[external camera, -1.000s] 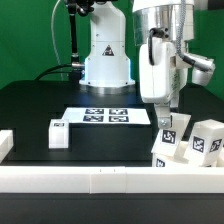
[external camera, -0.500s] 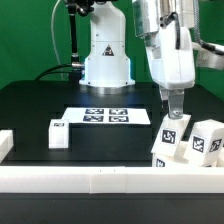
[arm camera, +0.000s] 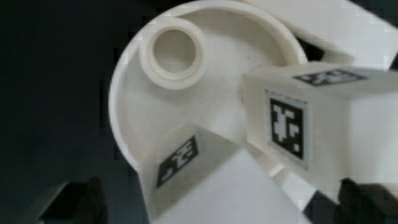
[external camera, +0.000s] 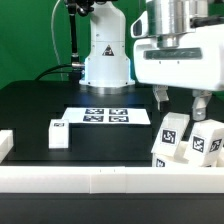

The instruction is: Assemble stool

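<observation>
The white plastic stool's round holed seat (arm camera: pixel 151 110) and blocky tagged legs (external camera: pixel 170 135), by the white rail (external camera: pixel 100 180) at the exterior view's right, look light, stiff and slick, best pinched across a leg's flat sides, under the two-finger gripper (external camera: pixel 180 102), spread wide and empty.

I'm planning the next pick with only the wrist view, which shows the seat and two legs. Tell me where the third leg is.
Observer: The third leg stands alone on the table, well toward the exterior view's left of the open gripper.
Operator: Say what lies near it.
Observer: The marker board lies flat just to the exterior view's right of that leg, slightly farther back.
Operator: Report anything in front of it.
Observer: A long white rail runs along the near edge, in front of that leg.
</observation>
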`<state>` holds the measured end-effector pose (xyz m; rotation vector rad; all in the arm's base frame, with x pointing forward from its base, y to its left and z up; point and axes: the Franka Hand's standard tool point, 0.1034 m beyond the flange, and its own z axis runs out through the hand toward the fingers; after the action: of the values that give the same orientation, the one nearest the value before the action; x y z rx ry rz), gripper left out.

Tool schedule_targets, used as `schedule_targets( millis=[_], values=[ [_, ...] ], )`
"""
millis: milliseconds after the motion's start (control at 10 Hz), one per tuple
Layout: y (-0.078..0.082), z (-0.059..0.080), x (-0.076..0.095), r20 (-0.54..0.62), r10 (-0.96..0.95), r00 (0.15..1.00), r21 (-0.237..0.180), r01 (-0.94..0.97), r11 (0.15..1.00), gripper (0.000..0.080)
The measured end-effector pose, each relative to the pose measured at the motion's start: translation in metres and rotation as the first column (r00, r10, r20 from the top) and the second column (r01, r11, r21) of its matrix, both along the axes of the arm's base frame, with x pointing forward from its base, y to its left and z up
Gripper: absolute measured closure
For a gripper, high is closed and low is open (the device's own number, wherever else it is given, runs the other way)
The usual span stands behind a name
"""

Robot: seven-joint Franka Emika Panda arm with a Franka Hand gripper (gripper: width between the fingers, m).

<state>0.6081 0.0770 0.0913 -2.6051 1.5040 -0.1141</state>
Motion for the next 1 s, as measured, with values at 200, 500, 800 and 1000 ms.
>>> schedule_targets(
  millis=[200, 500, 800, 1000],
  values=[
    [-0.0001, 0.0001, 0.0006, 0.012, 0.134, 0.991, -0.019, -0.133, 0.991, 0.0151],
    [-0.0041, -0.0001, 0.0007, 0.021, 0.435, 0.900, -0.070, -0.433, 0.899, 0.0151],
    [-0.0040, -0.0002, 0.0004, 0.006, 0.721, 0.693, -0.126, -0.714, 0.688, 0.0151],
    [-0.0039, -0.0003, 0.0005, -0.008, 0.814, 0.581, -0.150, -0.805, 0.574, 0.0151]
  ],
)
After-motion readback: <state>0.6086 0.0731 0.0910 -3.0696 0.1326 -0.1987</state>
